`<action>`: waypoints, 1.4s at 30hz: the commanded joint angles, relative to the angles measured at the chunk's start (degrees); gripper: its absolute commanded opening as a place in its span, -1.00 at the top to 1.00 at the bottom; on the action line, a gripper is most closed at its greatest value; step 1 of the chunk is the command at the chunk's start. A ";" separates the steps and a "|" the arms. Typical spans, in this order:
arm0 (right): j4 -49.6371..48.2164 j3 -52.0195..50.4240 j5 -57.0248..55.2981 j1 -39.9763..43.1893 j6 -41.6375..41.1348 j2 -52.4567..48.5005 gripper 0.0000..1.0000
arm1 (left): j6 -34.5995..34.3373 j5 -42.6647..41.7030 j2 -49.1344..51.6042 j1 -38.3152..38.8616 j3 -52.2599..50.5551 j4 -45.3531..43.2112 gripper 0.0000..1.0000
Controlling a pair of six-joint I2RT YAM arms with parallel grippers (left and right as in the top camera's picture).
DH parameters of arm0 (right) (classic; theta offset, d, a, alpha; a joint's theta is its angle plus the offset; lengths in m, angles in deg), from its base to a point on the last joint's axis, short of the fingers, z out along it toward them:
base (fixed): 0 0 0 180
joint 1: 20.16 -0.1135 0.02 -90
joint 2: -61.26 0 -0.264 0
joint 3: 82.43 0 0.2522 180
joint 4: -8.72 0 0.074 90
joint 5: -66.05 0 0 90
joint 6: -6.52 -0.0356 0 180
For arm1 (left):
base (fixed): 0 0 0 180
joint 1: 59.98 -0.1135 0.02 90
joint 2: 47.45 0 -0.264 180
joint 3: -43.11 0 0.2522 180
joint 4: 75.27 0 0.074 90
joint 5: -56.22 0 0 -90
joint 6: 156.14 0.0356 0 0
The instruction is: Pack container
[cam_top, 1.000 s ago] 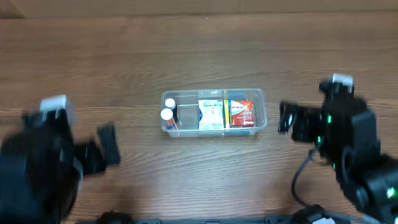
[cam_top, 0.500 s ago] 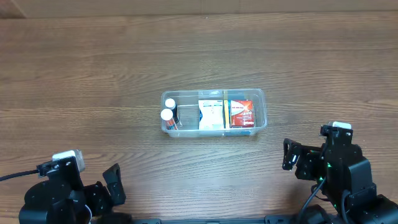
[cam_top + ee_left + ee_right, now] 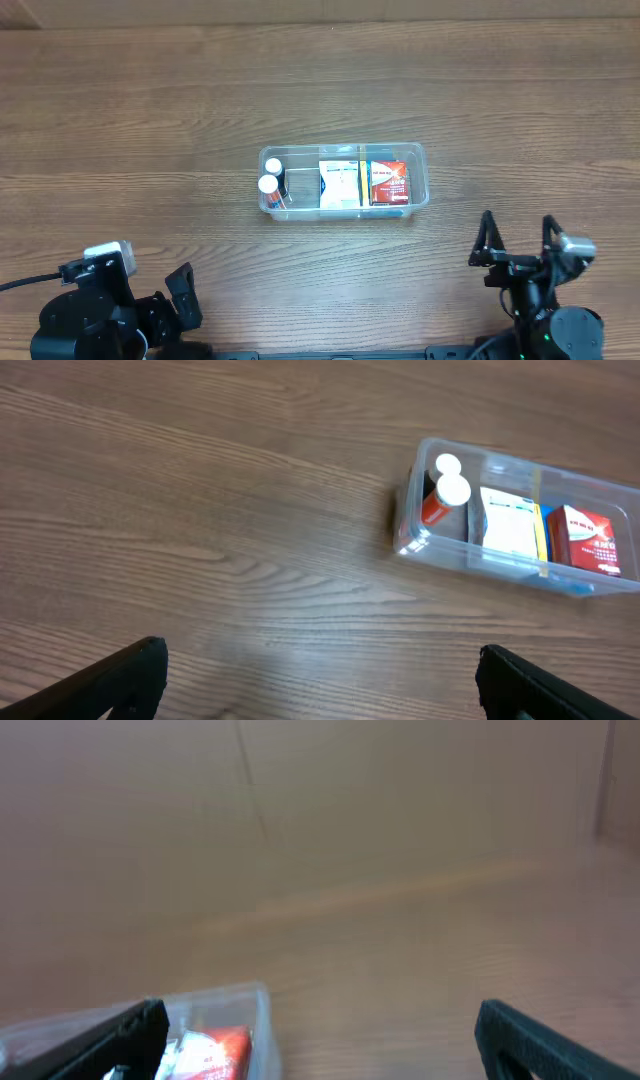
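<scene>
The clear plastic container [image 3: 420, 153] sits at the table's centre. Inside it are two white-capped bottles [image 3: 269, 185] at the left, a white packet [image 3: 339, 183] in the middle and a red packet [image 3: 388, 182] at the right. It also shows in the left wrist view [image 3: 412, 535] and at the lower left of the right wrist view [image 3: 250, 1005]. My left gripper [image 3: 165, 300] is open and empty at the front left edge. My right gripper [image 3: 518, 240] is open and empty at the front right, well short of the container.
Bare wooden table surrounds the container on all sides. Both arm bases sit at the front edge, the left arm base [image 3: 85, 315] and the right arm base [image 3: 555, 325].
Both arms have pulled back from beside the container to the front edge. The right gripper has turned upright. The container and its contents have not moved.
</scene>
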 commanded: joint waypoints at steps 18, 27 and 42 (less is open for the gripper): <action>-26.34 -22.49 3.08 2.75 4.00 0.46 -1.00 | -0.59 -0.11 -0.35 0.22 -0.04 -0.17 -1.00; -26.34 -22.49 3.08 2.75 4.00 0.46 -1.00 | -0.57 -0.11 -0.37 0.22 -0.04 -0.15 -1.00; -26.34 -22.49 3.08 2.75 4.00 0.46 -1.00 | 14.71 -2.40 -32.92 -6.78 -59.28 -63.43 -0.99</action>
